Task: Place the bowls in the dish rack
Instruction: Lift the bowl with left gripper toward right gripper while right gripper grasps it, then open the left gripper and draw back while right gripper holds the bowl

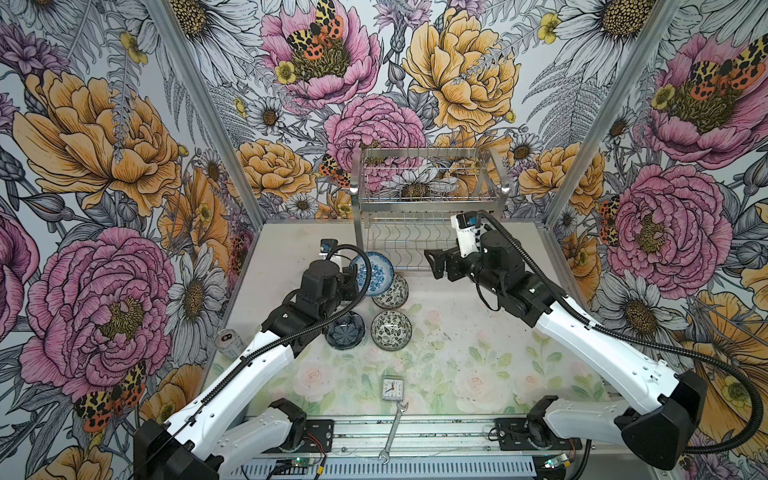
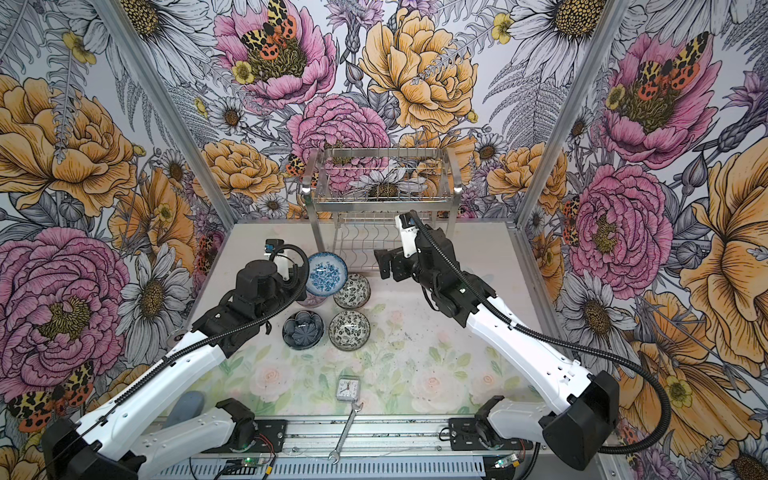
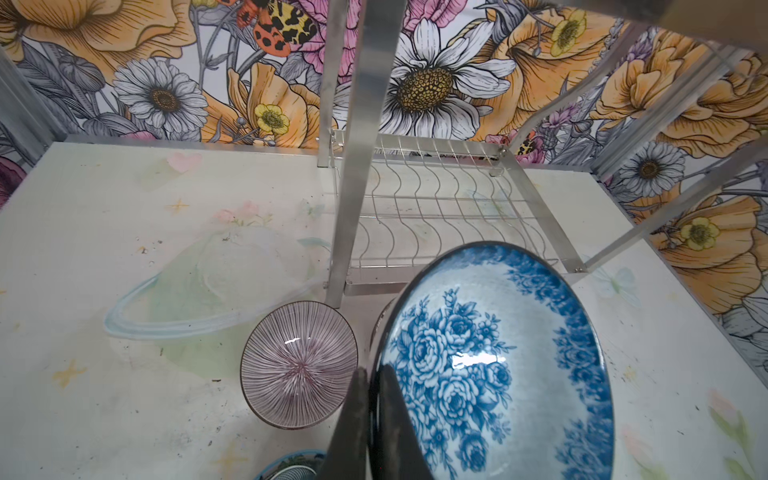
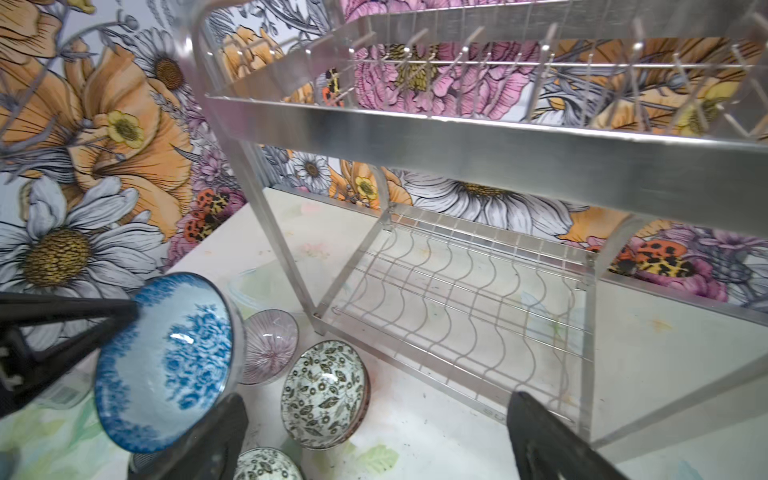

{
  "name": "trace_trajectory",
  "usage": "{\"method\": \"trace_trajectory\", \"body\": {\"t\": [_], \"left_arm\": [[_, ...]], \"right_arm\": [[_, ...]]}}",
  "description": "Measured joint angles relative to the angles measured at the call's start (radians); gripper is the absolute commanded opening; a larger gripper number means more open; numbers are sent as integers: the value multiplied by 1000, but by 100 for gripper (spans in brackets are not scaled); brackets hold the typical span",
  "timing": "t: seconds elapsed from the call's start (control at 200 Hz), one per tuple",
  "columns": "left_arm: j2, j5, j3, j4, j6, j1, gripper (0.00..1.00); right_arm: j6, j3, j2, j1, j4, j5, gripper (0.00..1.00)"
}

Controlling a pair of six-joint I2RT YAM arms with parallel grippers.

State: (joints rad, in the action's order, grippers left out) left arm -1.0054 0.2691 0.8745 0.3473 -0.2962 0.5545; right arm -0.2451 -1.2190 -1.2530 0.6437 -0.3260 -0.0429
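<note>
In both top views the booth is walled with wallpaper of huge pink, orange and white flowers [image 1: 104, 137], joined by bare aluminium corner posts [image 1: 203, 104]. The pale tabletop [image 1: 457, 353] is scuffed, speckled and painted with faint pastel roses. The two-tier shiny steel wire dish rack [image 1: 428, 195] stands at the back centre. Just left of its front leg, a blue-and-white rose-patterned ceramic bowl [image 1: 372, 272] is tilted on edge above the table. A black-and-white floral bowl [image 1: 390, 291], a second floral bowl [image 1: 390, 330] and a dark blue petal bowl [image 1: 344, 331] sit on the table nearby. The right gripper [image 1: 433, 264] hangs before the lower tier, jaws spread wide, holding nothing.

The left wrist view shows the left gripper [image 3: 374, 419] pinching the blue bowl's rim, fingers pressed close. A pink radially striped bowl [image 3: 299, 365] sits on the table beside the rack's leg, near a painted pale green ringed planet [image 3: 187, 291].

The right wrist view shows the rack's wavy lower wires over the stained tabletop, apart from the bowls.
</note>
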Motion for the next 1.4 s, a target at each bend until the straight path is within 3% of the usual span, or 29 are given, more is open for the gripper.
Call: {"method": "trace_trajectory", "body": {"t": [0.19,0.385,0.741,0.906,0.961,1.196,1.211,1.246,1.286,1.306,1.321,1.401], "left_arm": [[1,35,-47,-69,-37,69,0],[-9,59,-48,-142,-47,111,0],[-34,79,-51,-230,-46,146,0],[-44,82,-51,-237,-46,150,0],[-44,82,-52,-239,-44,150,0],[-39,71,-65,-278,-39,173,0],[-39,71,-65,-277,-39,173,9],[-39,70,-65,-274,-37,173,44],[-39,72,-63,-268,-40,172,73],[-39,72,-60,-261,-42,169,94],[-39,74,-56,-249,-42,166,98],[-40,76,-19,-178,-35,151,99]], "right_arm": [[-71,-21,-45,74,1,27,100],[-174,-21,-127,84,3,51,91],[-312,-21,-201,99,17,64,55],[-337,-21,-217,113,21,59,21],[-355,-21,-222,113,21,48,0],[-328,-26,-256,104,0,-12,0],[-323,-26,-256,104,1,-15,0],[-314,-26,-254,105,2,-19,0],[-303,-26,-251,106,-1,-27,0],[-294,-26,-248,108,-4,-34,0],[-289,-25,-245,109,-6,-39,0],[-257,-16,-217,110,-9,-81,0]]}}
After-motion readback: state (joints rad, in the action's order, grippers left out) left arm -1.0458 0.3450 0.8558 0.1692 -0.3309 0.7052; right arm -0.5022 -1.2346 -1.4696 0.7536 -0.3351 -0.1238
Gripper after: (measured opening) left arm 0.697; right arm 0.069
